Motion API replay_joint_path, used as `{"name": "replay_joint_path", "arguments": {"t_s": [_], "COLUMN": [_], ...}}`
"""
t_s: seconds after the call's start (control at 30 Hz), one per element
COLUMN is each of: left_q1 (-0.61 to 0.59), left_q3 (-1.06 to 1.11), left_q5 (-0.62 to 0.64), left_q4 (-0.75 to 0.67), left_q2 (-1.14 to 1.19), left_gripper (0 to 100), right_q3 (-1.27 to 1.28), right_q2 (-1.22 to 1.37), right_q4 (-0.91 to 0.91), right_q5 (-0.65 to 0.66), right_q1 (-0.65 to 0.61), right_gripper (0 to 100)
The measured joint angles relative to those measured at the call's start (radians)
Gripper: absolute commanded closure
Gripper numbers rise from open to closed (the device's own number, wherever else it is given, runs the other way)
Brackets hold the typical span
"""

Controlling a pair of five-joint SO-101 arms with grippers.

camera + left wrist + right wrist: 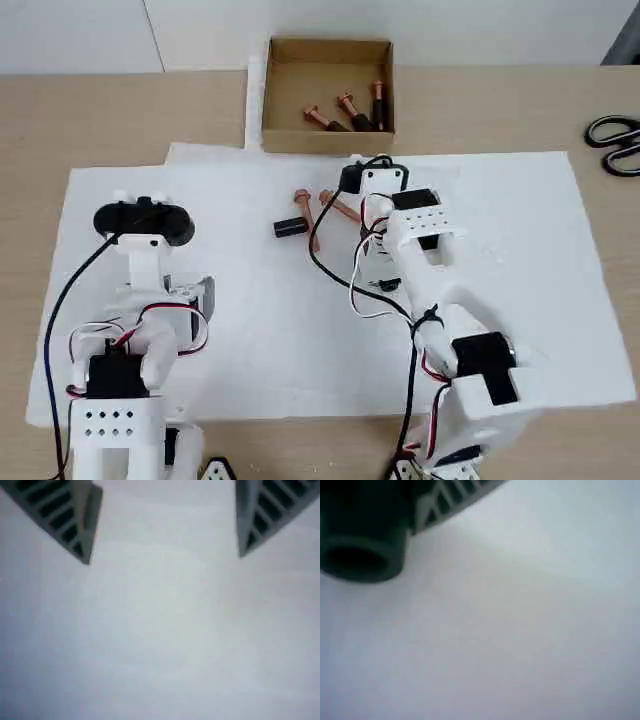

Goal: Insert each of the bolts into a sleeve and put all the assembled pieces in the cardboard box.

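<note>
The cardboard box (275, 95) stands at the back middle and holds three copper bolts in black sleeves (352, 112). On the white sheet just in front of it lie a loose black sleeve (290, 228) and two bare copper bolts (309, 220) (340, 207). My right gripper (362, 182) hangs beside those bolts, near the box's front wall. It is shut on another black sleeve (362, 545), whose open end shows beside one finger (450, 500). My left gripper (165, 554) is open over bare sheet at the left, with nothing between its fingers.
The white sheet (520, 260) covers most of the wooden table. Black scissors (615, 140) lie on bare wood at the far right. The left arm (140, 300) stands folded at the front left. Cables hang from the right arm (430, 300) over the sheet's middle.
</note>
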Motion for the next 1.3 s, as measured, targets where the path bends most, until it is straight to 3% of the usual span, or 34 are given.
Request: {"name": "replay_joint_path", "arguments": {"t_s": [0.53, 1.3], "left_q1": [0.000, 0.000], "left_q3": [0.000, 0.000], "left_q5": [0.000, 0.000], "left_q4": [0.000, 0.000], "left_q2": [0.000, 0.000], "left_gripper": [82, 82], "right_q3": [-0.138, -0.074], "right_q2": [0.006, 0.008], "right_q4": [0.083, 0.035], "right_q5": [0.006, 0.009], "right_q1": [0.002, 0.005], "right_gripper": [86.7, 86.7]}}
